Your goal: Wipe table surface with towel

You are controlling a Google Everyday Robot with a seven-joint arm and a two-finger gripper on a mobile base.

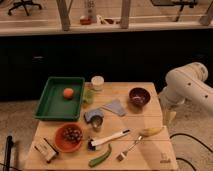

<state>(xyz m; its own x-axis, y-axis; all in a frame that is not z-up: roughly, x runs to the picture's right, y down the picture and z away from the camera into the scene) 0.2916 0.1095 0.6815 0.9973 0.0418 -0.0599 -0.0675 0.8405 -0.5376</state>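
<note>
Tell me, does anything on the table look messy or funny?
Nothing looks spilled or broken. The table is just crowded. The towel lies flat beside the dark bowl, and the fork lies slanted near the front. The gripper hangs open by the table's right edge, holding nothing.

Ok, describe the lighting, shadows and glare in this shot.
Camera view: warm light falls evenly on the table surface; the cabinets behind are dark; the towel casts little shadow; the metal cup glints; the gripper, at the table's right edge, is lit pale.
</note>
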